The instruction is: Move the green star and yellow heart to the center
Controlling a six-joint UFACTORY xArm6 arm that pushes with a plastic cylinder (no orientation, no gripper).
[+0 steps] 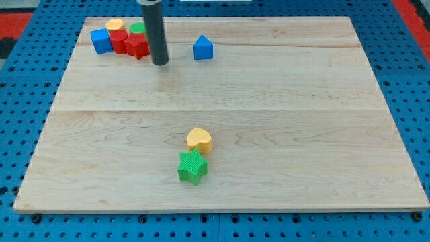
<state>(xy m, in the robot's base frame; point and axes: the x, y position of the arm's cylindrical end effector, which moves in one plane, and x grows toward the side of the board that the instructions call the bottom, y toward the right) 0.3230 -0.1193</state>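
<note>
A green star (192, 167) lies on the wooden board (302, 134), below the board's middle and slightly left. A yellow heart (199, 140) touches the star's upper right side. My tip (160, 63) rests on the board near the view's top left, far above both blocks. It stands just right of a cluster of blocks and is apart from the star and heart.
At the top left sits a cluster: a blue cube (101, 41), a red block (119, 42), a red star (137, 47), a yellow block (115, 25) and a green block (138, 28). A blue house-shaped block (203, 48) stands right of my tip.
</note>
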